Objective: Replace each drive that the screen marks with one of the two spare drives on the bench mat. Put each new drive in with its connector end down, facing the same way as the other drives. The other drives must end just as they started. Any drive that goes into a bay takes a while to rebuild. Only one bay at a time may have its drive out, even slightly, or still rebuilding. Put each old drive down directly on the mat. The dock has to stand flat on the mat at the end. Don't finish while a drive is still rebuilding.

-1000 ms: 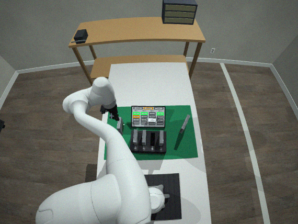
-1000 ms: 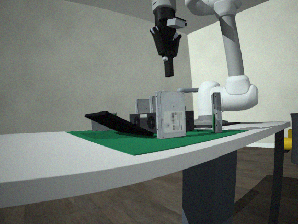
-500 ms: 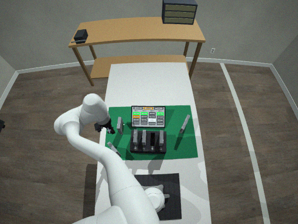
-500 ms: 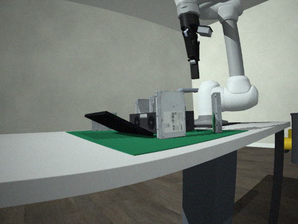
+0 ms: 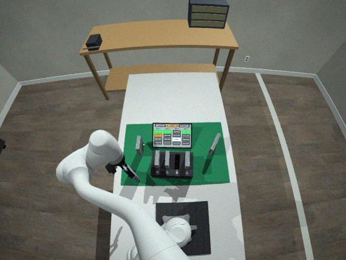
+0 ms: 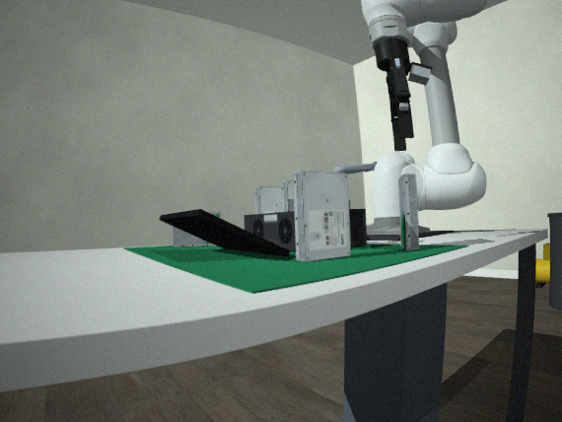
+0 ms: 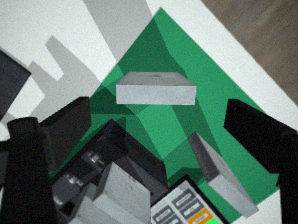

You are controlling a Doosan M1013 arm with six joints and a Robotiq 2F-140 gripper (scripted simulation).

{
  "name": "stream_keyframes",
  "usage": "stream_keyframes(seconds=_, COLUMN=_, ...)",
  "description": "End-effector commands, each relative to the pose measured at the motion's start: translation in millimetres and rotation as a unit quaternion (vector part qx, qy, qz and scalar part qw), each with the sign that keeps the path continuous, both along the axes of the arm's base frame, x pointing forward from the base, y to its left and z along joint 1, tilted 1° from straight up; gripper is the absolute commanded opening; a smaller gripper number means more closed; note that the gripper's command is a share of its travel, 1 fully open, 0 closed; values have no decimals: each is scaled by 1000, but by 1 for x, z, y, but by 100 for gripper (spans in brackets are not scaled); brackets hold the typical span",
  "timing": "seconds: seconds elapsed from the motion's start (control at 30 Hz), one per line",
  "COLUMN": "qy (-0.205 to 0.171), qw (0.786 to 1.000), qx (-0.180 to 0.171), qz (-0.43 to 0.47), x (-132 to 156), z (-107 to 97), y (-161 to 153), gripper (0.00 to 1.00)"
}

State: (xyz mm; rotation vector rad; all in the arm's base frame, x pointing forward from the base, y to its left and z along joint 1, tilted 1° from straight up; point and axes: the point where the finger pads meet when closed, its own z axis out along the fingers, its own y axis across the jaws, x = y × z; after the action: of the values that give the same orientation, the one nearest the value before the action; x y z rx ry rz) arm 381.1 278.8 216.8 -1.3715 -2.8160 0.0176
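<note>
Gripper open wide above near-left drive.

Gripper [image 5: 130,174] [image 6: 400,149] [image 7: 158,112]: fingers well spread, nothing gripped. Points down over the near-left part of the green mat [image 5: 200,130] [image 6: 276,276] [image 7: 200,90]. In the wrist view the near-left drive [image 5: 137,180] [image 6: 411,212] [image 7: 156,94] shows between the two fingers; exterior view puts the fingertips above its top, apart from it. Drive stands upright on the mat, mostly covered by the gripper from the top.

Far-left drive [image 5: 139,146] [image 6: 322,217] [image 7: 224,184]: also upright on the mat, left of the screen [image 5: 172,135] [image 6: 222,230] [image 7: 184,205], apart from the fingers.

Right drive [image 5: 214,144] [image 6: 184,237]: on the mat, right of the screen and dock, set at a slant in the top view.

Dock [image 5: 172,174] [image 6: 268,228] [image 7: 142,167]: on the mat, near side of the screen. Three drives in it, at first, second and fourth bays from the left; third bay open.

Screen: green tiles in first, second and fourth columns, orange tile in the first, white tile in the third. Lettering too small to read.

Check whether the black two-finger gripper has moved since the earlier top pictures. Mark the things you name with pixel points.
Yes, the gripper [image 5: 137,179] [image 6: 403,143] [image 7: 158,112] has moved toward the green rectangular mat's [image 5: 217,170] [image 6: 246,276] [image 7: 212,105] robot-side edge.
</note>
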Motion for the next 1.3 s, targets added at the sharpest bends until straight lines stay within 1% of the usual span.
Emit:
stream_keyframes(seconds=0.0, qy=0, qw=1000, qx=0, qz=0, x=0, z=0, y=0, gripper=89)
stream_keyframes(seconds=0.93, qy=0, qw=1000, qx=0, qz=0, x=0, z=0, y=0, gripper=89)
stream_keyframes(seconds=1.27, qy=0, qw=1000, qx=0, qz=0, x=0, z=-7, y=0, gripper=89)
